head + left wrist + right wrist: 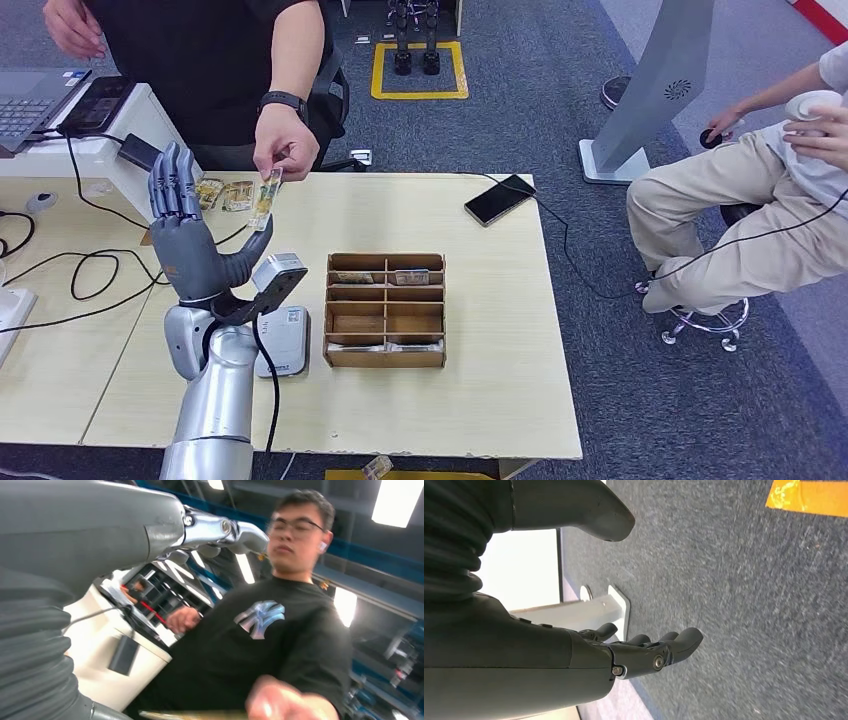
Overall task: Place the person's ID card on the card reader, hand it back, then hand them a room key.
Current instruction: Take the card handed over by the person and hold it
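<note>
**Head view: the left hand is raised and empty as a person holds out the ID card**

Head view, left of the frame: a laptop [30,100] sits at the upper left corner on a white stand, with dark cables [90,262] trailing over the pale wooden table [480,380]. The robot's left hand [185,235] stands upright left of centre, fingers straight and close together, thumb out to the right, gripping nothing. Just right of its fingertips, the person's hand [285,145] pinches the ID card [265,200] by its upper end; the card hangs over the table's far edge, close to the robot's fingers but apart from them. Two small cards [224,193] lie on the table behind the raised hand. Below the wrist, the white card reader [285,345] lies flat, partly hidden by the forearm. At centre stands a wooden compartment box [385,310], with cards in its rear row. Further right, a black phone [500,199] lies near the table's far edge, on a cable. At the right edge a seated person [740,220] in beige trousers is visible.

In the left wrist view, the person in a black T-shirt [280,630] faces the camera, a blurred hand at the lower edge.

In the right wrist view, the right hand [644,652] hangs above grey carpet [749,605], fingers loosely extended and apart, holding nothing.
</note>
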Robot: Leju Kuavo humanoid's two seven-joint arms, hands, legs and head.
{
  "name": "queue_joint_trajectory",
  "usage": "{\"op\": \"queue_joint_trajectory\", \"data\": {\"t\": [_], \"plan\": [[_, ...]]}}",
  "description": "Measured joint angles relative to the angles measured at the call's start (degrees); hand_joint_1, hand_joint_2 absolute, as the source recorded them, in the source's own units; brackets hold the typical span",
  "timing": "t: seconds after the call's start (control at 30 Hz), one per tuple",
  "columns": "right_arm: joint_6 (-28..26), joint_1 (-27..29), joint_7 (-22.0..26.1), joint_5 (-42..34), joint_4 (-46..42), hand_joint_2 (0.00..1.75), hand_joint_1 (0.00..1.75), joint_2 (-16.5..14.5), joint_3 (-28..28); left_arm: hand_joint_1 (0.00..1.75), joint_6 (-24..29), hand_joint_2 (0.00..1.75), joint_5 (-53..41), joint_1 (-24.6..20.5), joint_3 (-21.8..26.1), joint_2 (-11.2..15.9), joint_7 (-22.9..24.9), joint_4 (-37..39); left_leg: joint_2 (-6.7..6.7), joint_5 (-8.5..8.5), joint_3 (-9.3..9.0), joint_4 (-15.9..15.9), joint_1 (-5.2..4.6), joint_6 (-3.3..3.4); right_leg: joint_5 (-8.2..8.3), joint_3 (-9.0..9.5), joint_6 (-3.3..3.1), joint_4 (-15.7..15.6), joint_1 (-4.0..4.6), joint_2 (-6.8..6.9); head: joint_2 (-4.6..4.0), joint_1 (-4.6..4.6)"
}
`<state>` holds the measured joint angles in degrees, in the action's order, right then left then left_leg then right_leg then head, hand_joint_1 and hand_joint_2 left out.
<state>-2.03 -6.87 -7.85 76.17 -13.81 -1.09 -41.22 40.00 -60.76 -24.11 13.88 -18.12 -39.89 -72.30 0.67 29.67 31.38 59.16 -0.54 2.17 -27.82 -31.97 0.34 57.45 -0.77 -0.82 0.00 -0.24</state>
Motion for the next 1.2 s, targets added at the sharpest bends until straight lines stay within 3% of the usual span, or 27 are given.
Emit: {"op": "queue_joint_trajectory", "data": {"t": [0.27,0.6,0.83,1.07,1.2], "plan": [[-0.33,-0.13,1.19,-0.01,0.00,1.75,0.00,0.27,0.96,0.00,0.02,1.75,-0.06,0.00,1.28,-0.23,0.02,0.00,0.00,0.00,0.01,0.00,0.01,0.00,0.00,0.00,0.00,0.00,0.00,0.00,0.00,0.02],[-6.70,-0.06,1.91,-3.95,-0.06,1.75,0.00,0.46,0.98,0.00,0.02,1.75,2.18,0.11,2.05,-0.43,-0.11,0.25,0.00,0.00,0.01,0.00,0.00,0.00,0.00,0.00,0.00,0.00,0.00,0.00,0.00,0.01],[-11.85,0.20,1.66,-8.70,-0.22,1.75,0.00,0.48,-1.81,0.00,0.02,1.75,1.95,0.16,2.16,-0.50,0.33,1.03,0.00,0.00,0.01,0.00,0.01,0.00,-0.01,-0.01,0.00,0.00,0.00,0.00,0.00,0.02],[-13.38,1.79,2.49,-10.78,-0.24,1.75,0.00,0.62,-4.99,0.00,0.02,1.75,-0.99,0.23,2.17,-0.50,3.39,1.73,0.00,0.01,0.03,0.00,0.00,0.01,-0.01,-0.01,0.01,0.00,0.00,0.01,0.00,0.02],[-13.58,2.36,2.62,-11.08,-0.24,1.75,0.00,0.68,-6.05,1.75,0.02,1.75,0.31,0.25,2.18,-0.48,3.07,1.92,-0.01,0.01,0.03,0.00,0.00,0.01,-0.01,-0.01,0.01,0.00,0.00,0.01,0.00,0.02]]}}
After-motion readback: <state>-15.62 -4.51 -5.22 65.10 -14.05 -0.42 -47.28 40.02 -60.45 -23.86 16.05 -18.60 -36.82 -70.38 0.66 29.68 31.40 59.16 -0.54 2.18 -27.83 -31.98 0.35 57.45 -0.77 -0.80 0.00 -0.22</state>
